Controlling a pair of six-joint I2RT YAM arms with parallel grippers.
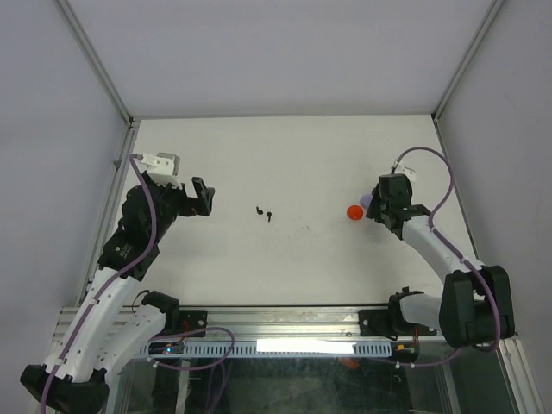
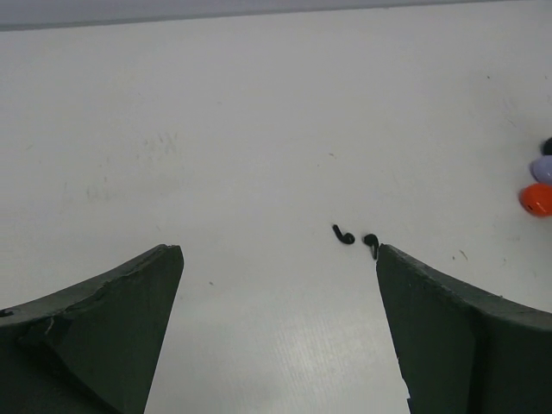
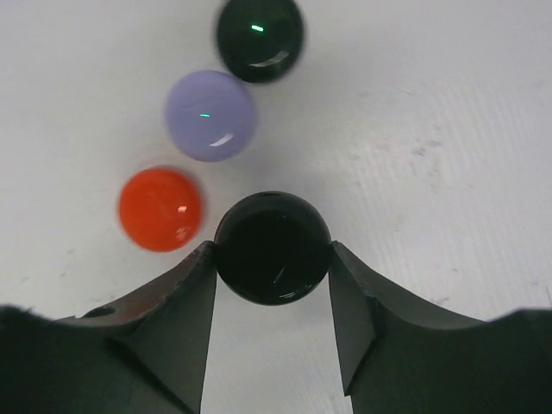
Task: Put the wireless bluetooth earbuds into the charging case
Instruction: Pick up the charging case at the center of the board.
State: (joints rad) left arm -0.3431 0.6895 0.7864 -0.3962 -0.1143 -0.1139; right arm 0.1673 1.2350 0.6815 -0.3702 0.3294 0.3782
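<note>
Two black earbuds (image 1: 264,211) lie side by side mid-table, and they also show in the left wrist view, one earbud (image 2: 343,235) next to the other (image 2: 371,243). My left gripper (image 1: 203,198) hangs open to their left, nothing between its fingers (image 2: 278,250). In the right wrist view my right gripper (image 3: 272,254) is shut on a round black charging case (image 3: 272,247), one fingertip touching each side. That case is hidden under the gripper (image 1: 379,207) in the top view.
Three more round cases sit just beyond the held one: red (image 3: 160,209), lavender (image 3: 210,115) and a second black one (image 3: 260,38). The red case (image 1: 354,212) and lavender case (image 1: 366,200) show beside the right gripper. Walls enclose the table.
</note>
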